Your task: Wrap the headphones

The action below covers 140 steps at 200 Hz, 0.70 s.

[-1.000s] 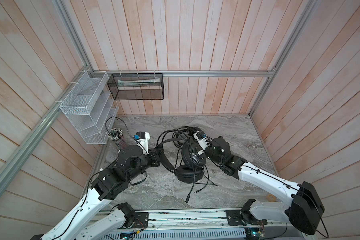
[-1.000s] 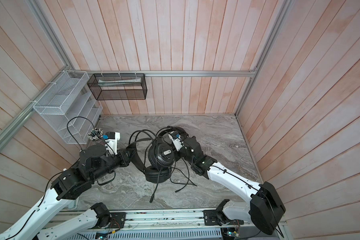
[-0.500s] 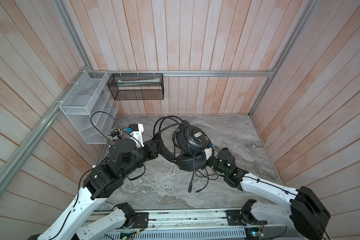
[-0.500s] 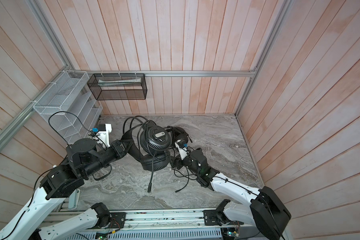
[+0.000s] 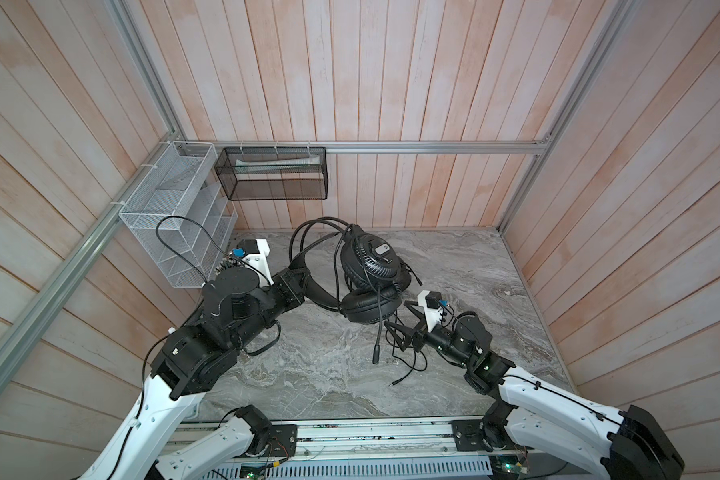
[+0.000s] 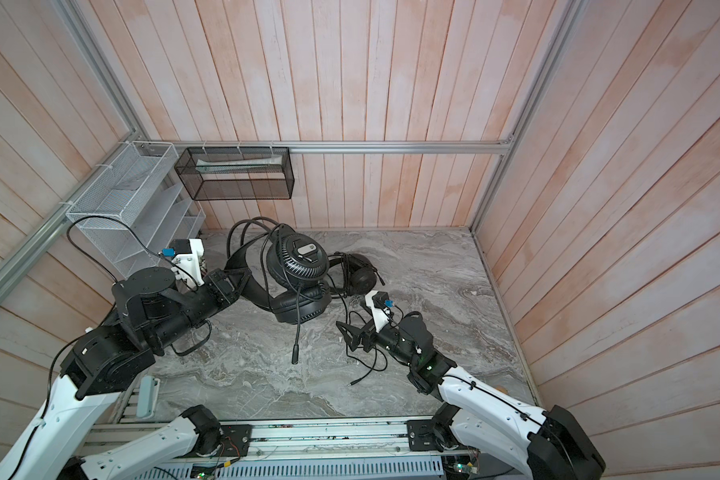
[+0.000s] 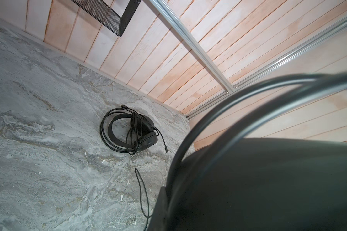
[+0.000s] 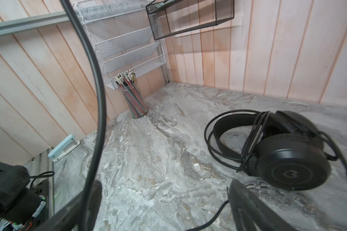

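Top views: left fingers (image 5: 297, 275) clamped on headband of headphones (image 5: 368, 266), earcups hanging just past them; left arm (image 5: 233, 320) stretched forward. Right fingers (image 5: 400, 336) spread wide, empty, loose cable (image 8: 210, 219) beneath them, second headset (image 6: 360, 274) beyond; right arm (image 5: 537, 395) low over worktop (image 5: 308, 374).

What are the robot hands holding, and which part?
The left gripper is shut on the headband of the raised headset. The right gripper is open and holds nothing.
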Motion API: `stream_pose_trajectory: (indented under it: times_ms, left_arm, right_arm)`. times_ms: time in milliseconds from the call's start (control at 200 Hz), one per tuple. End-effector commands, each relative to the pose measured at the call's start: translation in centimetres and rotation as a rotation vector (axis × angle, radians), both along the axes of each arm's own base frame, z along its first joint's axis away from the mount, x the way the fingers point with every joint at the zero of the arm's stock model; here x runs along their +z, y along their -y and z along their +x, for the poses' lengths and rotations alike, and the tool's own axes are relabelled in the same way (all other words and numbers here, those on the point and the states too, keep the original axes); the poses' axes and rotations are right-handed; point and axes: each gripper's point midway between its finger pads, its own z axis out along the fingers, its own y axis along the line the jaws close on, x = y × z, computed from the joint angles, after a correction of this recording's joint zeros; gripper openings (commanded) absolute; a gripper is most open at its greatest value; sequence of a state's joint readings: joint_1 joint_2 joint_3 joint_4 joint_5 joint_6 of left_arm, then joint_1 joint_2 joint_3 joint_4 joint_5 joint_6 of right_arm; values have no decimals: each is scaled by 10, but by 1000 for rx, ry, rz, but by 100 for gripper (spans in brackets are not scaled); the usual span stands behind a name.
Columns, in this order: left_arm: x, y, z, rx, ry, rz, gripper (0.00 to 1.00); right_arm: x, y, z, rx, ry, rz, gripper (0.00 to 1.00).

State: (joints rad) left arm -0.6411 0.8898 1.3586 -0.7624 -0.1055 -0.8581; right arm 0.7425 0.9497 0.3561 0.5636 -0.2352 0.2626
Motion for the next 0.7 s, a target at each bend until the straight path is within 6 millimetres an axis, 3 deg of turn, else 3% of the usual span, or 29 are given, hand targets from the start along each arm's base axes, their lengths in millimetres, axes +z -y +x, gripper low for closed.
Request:
stream_pose_trajectory:
  times_ms: [0,290,400,520,695]
  left_arm:
    - [32,3,-3,-22,67,-90,0]
    - [30,4,-3,-29,68,-98,0]
    - [29,5,-2,-31,67,-103,0]
    - [29,6,0,-31,67,-101,0]
    - [27,7,1,-30,63,-99,0]
  right_arm:
    - [5,-14,-16,125,-7,49,100]
    - [14,-14,-5,82,27,80,98]
    - [2,-28,-7,153,-15,61,83]
    - [-5,-31,-4,152,-31,79,69]
    - [-11,-44,-7,206,-55,75,64]
